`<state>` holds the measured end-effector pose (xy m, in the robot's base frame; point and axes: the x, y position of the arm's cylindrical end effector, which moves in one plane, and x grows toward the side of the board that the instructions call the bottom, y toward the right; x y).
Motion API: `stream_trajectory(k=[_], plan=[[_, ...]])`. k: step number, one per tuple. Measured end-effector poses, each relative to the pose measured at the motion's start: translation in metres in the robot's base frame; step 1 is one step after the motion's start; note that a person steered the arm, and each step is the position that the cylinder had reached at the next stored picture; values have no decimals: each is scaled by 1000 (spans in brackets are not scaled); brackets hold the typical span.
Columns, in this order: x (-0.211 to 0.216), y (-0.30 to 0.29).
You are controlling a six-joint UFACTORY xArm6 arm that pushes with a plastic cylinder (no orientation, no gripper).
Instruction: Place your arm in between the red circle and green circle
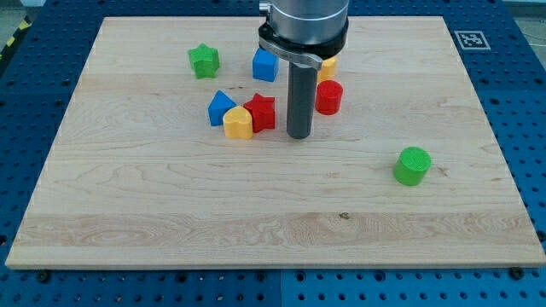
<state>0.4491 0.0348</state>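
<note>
You have no claw here, only my tip (299,136), resting on the worktop (171,213) just left of the red circle (328,97). The green circle (413,165) sits well right; the gap between is unreached.

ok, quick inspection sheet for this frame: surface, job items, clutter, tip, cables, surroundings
surface: wooden board, flat, no damage seen.
job's things: red circle just to the view's right of the rod; green circle alone toward the view's lower right.
clutter: green star, blue block, blue block, yellow block, red star; a yellow block partly hidden behind the rod.
grippers: none; my tip sits between red star and red circle, not yet between the two circles.
cables: nothing seen.
surroundings: blue perforated table; a marker tag at the board's top right corner.
</note>
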Motion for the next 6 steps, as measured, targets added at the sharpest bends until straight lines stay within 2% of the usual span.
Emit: stream_trajectory(k=[2,4,6], plan=[[-22,60],[-17,91],[-33,105]])
